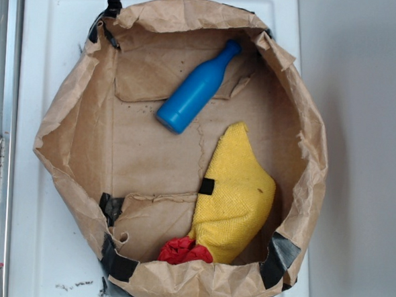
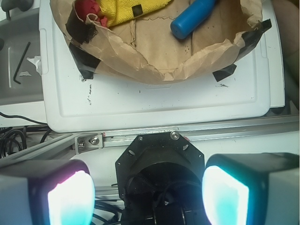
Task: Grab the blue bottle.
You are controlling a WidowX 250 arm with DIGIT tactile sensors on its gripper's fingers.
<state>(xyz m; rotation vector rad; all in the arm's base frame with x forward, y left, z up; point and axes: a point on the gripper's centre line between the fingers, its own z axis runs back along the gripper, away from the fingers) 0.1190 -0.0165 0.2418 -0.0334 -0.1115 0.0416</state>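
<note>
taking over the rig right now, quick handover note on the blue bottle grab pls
Tool: open, empty, pulled back off the paper basin.
Blue bottle: lying on its side in the basin's far part, neck toward the rim, apart from the yellow cloth and the red item.
Done: nothing grasped.
Left: move over the bottle, come down, close on its body.

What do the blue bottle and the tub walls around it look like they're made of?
The blue bottle looks like smooth moulded plastic, judging by its even colour and soft sheen. The walls are creased brown paper, wrinkled and torn, patched with black tape.
</note>
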